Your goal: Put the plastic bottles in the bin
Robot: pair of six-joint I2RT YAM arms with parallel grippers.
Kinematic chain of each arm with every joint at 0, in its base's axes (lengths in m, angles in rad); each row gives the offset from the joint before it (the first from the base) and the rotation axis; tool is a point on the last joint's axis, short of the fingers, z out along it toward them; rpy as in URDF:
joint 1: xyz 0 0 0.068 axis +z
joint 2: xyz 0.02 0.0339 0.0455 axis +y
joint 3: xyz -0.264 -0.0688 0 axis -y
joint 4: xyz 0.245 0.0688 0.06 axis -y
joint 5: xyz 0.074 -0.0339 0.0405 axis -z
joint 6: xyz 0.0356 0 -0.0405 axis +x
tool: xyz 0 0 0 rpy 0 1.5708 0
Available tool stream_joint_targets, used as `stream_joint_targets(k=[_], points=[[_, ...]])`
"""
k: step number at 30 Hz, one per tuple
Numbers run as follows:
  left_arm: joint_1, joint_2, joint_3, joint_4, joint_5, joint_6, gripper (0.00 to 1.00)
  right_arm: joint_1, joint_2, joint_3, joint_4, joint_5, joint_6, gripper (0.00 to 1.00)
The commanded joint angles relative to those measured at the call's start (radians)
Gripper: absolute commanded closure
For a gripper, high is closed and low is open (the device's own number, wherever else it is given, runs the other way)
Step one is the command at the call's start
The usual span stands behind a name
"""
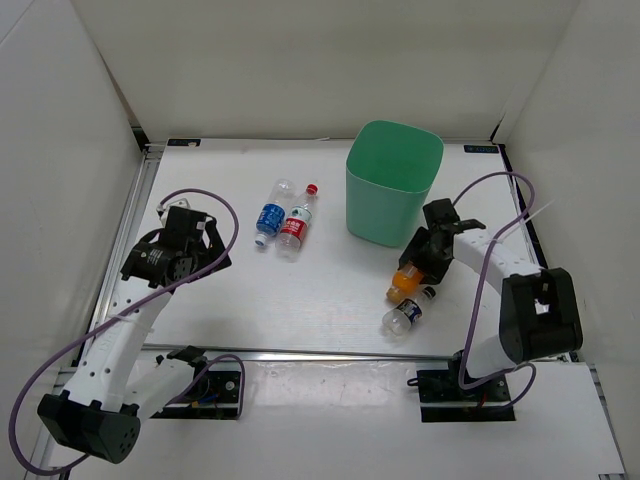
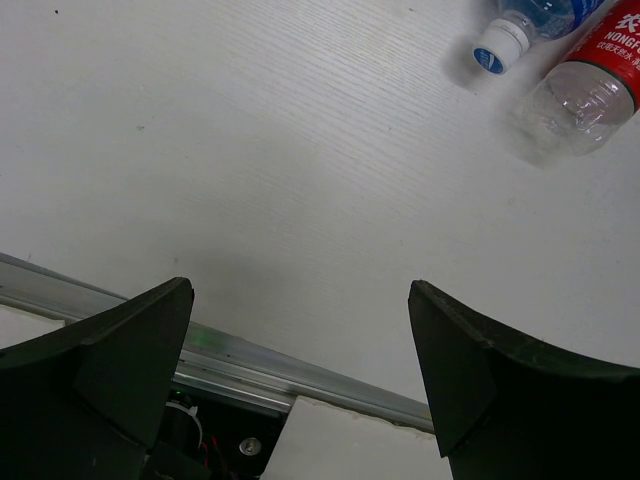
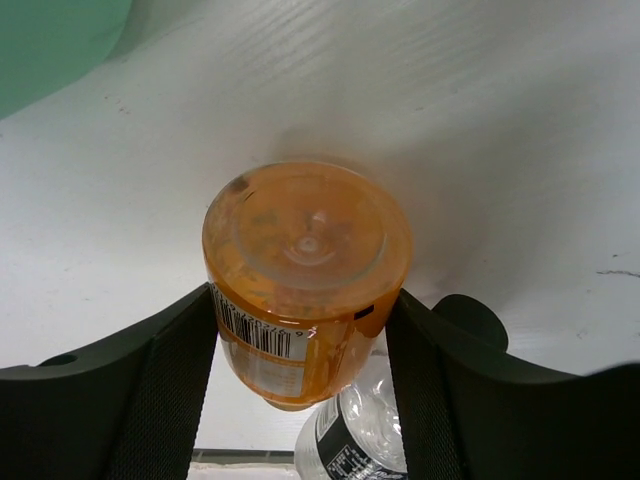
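My right gripper (image 3: pixel 300 310) pinches the orange bottle (image 3: pixel 305 245) across its long axis, base pointing forward; the bin (image 1: pixel 380 210) stands near, ahead-left.

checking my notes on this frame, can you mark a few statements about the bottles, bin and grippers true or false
1. The right gripper has its fingers against both sides of the orange bottle. True.
2. The left gripper holds the blue-labelled bottle. False: it is open and empty, and that bottle lies apart from it.
3. The mint-green bin has a bottle in it. False: no bottle shows inside it.
4. The red-labelled bottle lies beside the blue-labelled one. True.
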Motion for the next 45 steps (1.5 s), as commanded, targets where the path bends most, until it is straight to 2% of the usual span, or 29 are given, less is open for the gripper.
stream_joint_targets(k=[1,3,8,11,12,15,16,19,23,29,30,31,33,34,38,43,45], points=[[0.004,-0.008,0.013,0.011,0.005,0.006,0.0,-0.017,-0.055,0.05,-0.053,-0.025,-0.028,0.5],[0.004,-0.008,0.013,0.011,-0.004,0.006,0.0,-0.026,-0.141,0.063,-0.104,-0.035,-0.051,0.54],[0.014,-0.017,-0.01,0.011,-0.004,0.006,0.0,-0.074,-0.348,0.181,-0.223,-0.109,-0.085,0.56],[0.014,-0.017,-0.02,0.022,-0.004,0.006,0.0,-0.12,-0.39,0.342,-0.262,-0.156,-0.096,0.58],[0.014,-0.017,-0.02,0.033,-0.004,0.015,0.0,-0.129,-0.39,0.447,-0.262,-0.173,-0.096,0.6],[0.014,0.004,-0.01,0.043,-0.004,0.015,0.0,-0.161,-0.348,0.622,-0.273,-0.218,-0.084,0.64],[0.005,0.004,-0.01,0.052,0.007,0.015,0.0,-0.177,-0.301,0.744,-0.273,-0.227,-0.059,0.66],[-0.006,0.015,-0.01,0.062,0.019,0.015,0.0,-0.189,-0.186,0.939,-0.235,-0.25,-0.024,0.68],[-0.006,0.024,-0.01,0.071,0.044,0.015,0.0,-0.189,-0.049,1.001,-0.155,-0.25,0.001,0.68],[-0.006,0.024,0.0,0.071,0.053,0.015,0.0,-0.18,0.136,1.067,-0.108,-0.262,-0.01,0.57],[-0.006,0.024,0.0,0.071,0.053,0.015,0.0,-0.169,0.147,1.068,-0.108,-0.252,-0.01,0.51],[-0.006,0.013,-0.013,0.071,0.053,0.015,0.0,-0.169,0.164,1.083,-0.108,-0.252,-0.021,0.38],[-0.006,0.004,-0.023,0.062,0.053,0.015,0.0,-0.169,0.176,1.106,-0.108,-0.252,-0.031,0.27],[-0.006,0.004,-0.023,0.062,0.053,0.015,0.0,-0.169,0.176,1.106,-0.108,-0.261,-0.031,0.17],[-0.006,-0.005,-0.033,0.043,0.044,0.015,0.0,-0.204,0.143,1.136,-0.108,-0.279,-0.051,0.0],[-0.006,-0.005,-0.033,0.043,0.044,0.015,0.0,-0.226,0.014,1.069,-0.165,-0.244,-0.051,0.0],[-0.006,0.004,-0.043,0.053,0.054,0.015,0.0,-0.226,-0.086,0.964,-0.252,-0.189,-0.01,0.0]])
